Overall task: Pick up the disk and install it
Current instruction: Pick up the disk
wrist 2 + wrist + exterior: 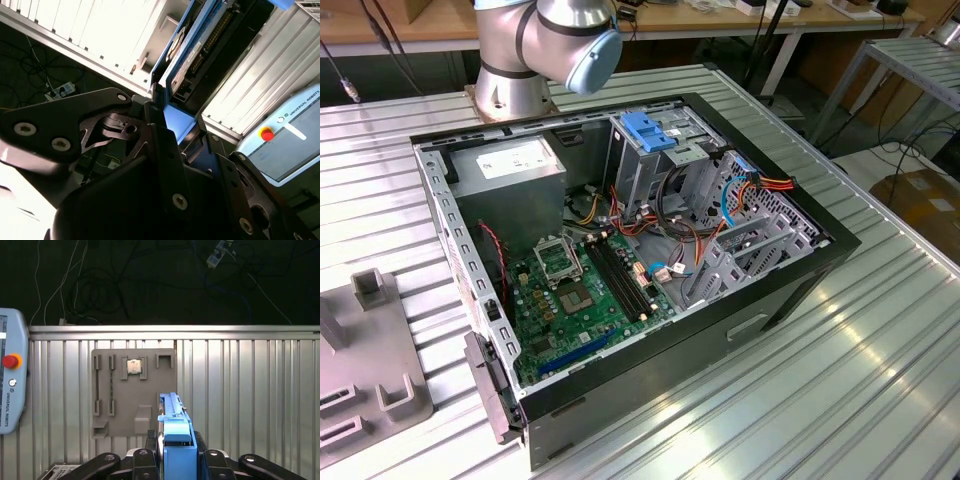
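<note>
A ribbed, silvery aluminium tabletop (880, 350) carries an open black computer case (650, 380) lying on its side. Inside it sit a green motherboard (580, 300), a grey boxy power supply (510, 170), perforated metal drive cages (740, 250) and a tangle of coloured cables. A bright blue plastic latch (650, 130) caps the taller cage. Behind the case stands the robot arm (540, 40), round-jointed, with a brushed-metal sleeve and a pale blue cap. At the exterior view's left lies a flat matte grey fixture plate (370, 370) with raised blocks and slots. One of its recesses holds a small square metallic chip (134, 366). A rounded light-blue pendant (10, 385) with a red button rests at the tabletop's edge. The disk (175, 440) is seen edge-on in the first wrist view, with the tabletop and the plate behind it. In the second wrist view its flat labelled side (186, 62) is framed by a smooth blue rail. The black, bolted jaws are pinching the disk by the rail's end.
</note>
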Tool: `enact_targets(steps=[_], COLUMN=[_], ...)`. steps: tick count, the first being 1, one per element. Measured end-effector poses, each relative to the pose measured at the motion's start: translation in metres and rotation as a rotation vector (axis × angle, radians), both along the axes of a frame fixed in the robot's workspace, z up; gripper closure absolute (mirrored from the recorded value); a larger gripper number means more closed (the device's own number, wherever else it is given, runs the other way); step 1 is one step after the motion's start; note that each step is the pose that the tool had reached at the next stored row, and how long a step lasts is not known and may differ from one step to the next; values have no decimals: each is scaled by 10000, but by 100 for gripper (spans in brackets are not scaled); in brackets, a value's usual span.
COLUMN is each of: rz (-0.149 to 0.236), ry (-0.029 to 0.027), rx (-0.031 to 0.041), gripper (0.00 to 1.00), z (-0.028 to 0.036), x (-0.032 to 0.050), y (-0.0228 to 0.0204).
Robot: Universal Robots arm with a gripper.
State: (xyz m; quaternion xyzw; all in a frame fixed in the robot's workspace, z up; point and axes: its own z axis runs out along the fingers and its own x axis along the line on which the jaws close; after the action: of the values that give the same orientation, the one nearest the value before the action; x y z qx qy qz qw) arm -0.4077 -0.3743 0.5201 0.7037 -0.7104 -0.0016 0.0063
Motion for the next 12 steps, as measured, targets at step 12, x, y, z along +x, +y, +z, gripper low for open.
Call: enact_targets(steps=[12], rz=[0], ry=[0], rx=[0], gripper=[63], z=[0], x=[143], y=[0])
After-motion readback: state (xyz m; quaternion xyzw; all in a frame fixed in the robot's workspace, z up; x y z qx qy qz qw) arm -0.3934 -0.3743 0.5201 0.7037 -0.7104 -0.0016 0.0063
